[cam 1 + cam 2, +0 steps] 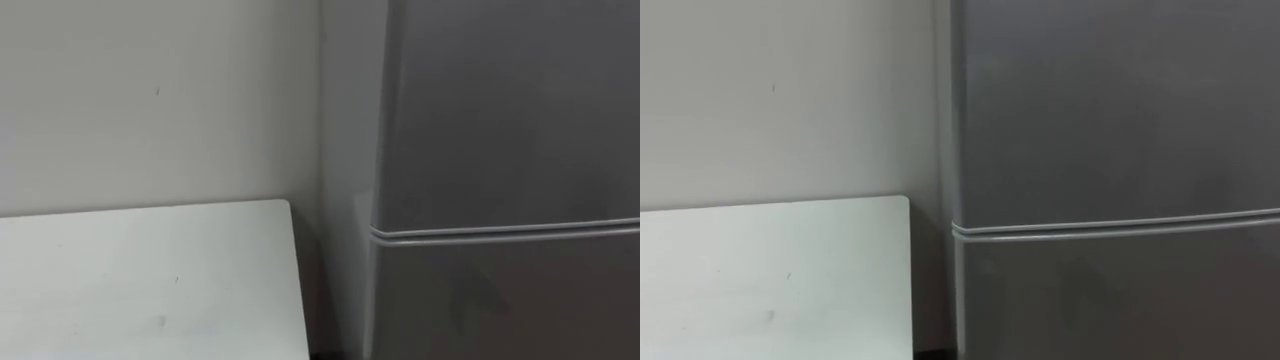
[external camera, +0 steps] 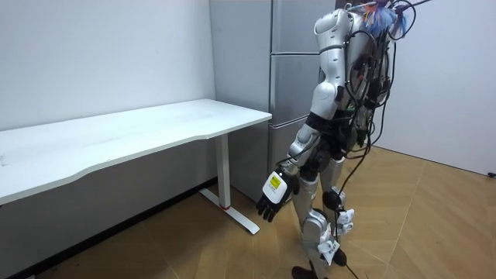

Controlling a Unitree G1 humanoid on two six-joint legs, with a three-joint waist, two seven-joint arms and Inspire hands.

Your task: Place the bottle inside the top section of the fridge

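- Since I can't tell where the bottle is, my read on the step is the approach or door stage, with stowing not yet started.
- Left hand (image 2: 273, 199) hangs low beside the thigh, fingers loose and part-curled, holding nothing.
- Upper fridge door (image 1: 510, 100) is shut. The seam (image 1: 500, 231) splits it from the lower door (image 1: 500, 305), also shut.
- Robot stands upright, close in front of the fridge (image 2: 291, 93). The white worktop (image 1: 150, 280) is just to its left, against the wall (image 1: 150, 100).
- Next move, as I judge it: raise a hand to the upper door's edge and pull it open. I see no handle, so the grip point is unclear. The bottle needs locating first.
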